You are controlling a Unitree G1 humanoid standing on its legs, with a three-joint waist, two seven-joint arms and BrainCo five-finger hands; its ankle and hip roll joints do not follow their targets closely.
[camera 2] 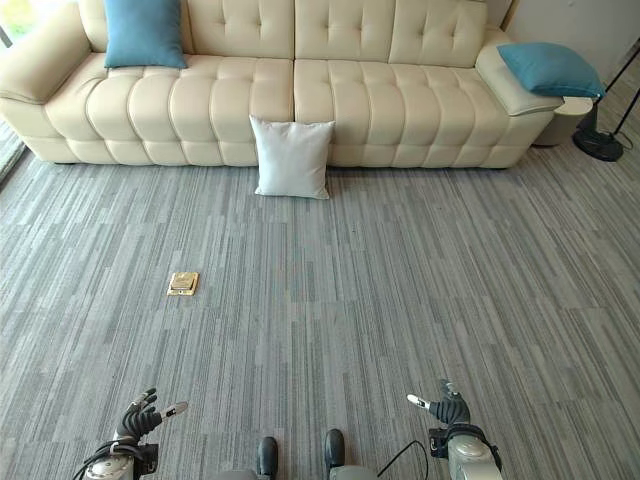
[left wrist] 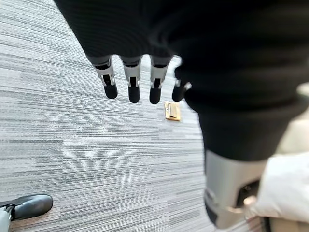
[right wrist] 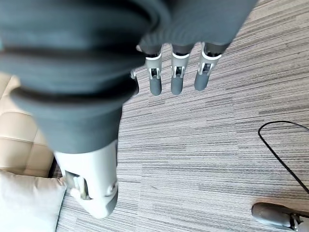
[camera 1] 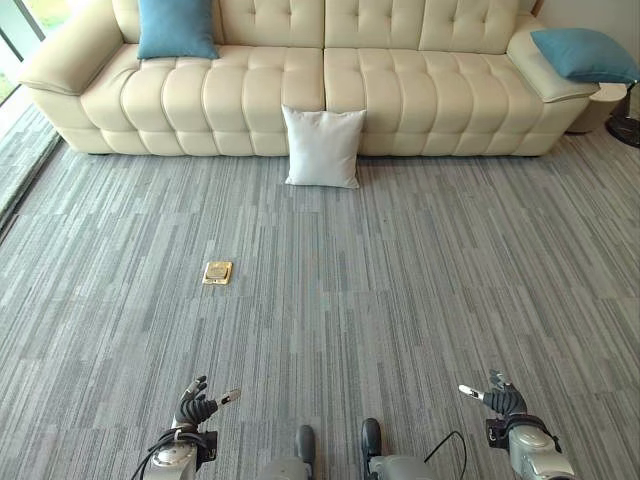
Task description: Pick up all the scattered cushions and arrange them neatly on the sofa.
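Note:
A white cushion (camera 1: 323,147) stands on the grey carpet, leaning against the front of the cream sofa (camera 1: 430,95) near its middle. One blue cushion (camera 1: 176,28) rests upright against the sofa's back at the left end. Another blue cushion (camera 1: 585,54) lies on the right armrest. My left hand (camera 1: 195,408) and right hand (camera 1: 505,400) hang low near me, far from the sofa. The left wrist view shows straight fingers (left wrist: 133,84) holding nothing, and the right hand's fingers (right wrist: 176,77) are straight and empty too. The white cushion (right wrist: 24,203) shows at the edge of the right wrist view.
A small brass floor socket (camera 1: 217,272) sits in the carpet ahead on the left. A lamp's black base (camera 1: 625,128) and a small side table (camera 1: 603,102) stand past the sofa's right end. A window edge runs along the far left.

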